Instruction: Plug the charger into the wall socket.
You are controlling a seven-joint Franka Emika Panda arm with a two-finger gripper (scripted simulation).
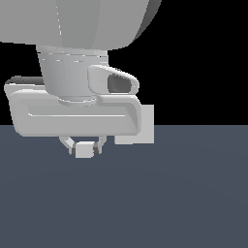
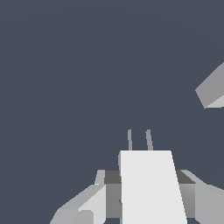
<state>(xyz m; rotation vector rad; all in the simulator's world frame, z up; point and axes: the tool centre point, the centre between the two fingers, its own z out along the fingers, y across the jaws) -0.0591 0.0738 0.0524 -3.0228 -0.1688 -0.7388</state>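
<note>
The charger (image 1: pixel 84 150) is a small off-white block, and my gripper (image 1: pixel 85 147) is shut on it, a finger on either side, just above the dark floor. In the wrist view the charger (image 2: pixel 151 186) fills the space between my fingers (image 2: pixel 89 205), and its two thin prongs (image 2: pixel 139 140) stick out ahead. The wall socket (image 1: pixel 144 127) is an upright off-white plate behind my hand, mostly hidden by it, toward the exterior view's right. Only a corner of the wall socket (image 2: pixel 214 89) shows in the wrist view. The slots are not visible.
The arm's large grey body (image 1: pixel 72 111) blocks much of the exterior view. A flat dark grey-blue floor (image 1: pixel 169 203) spreads under everything.
</note>
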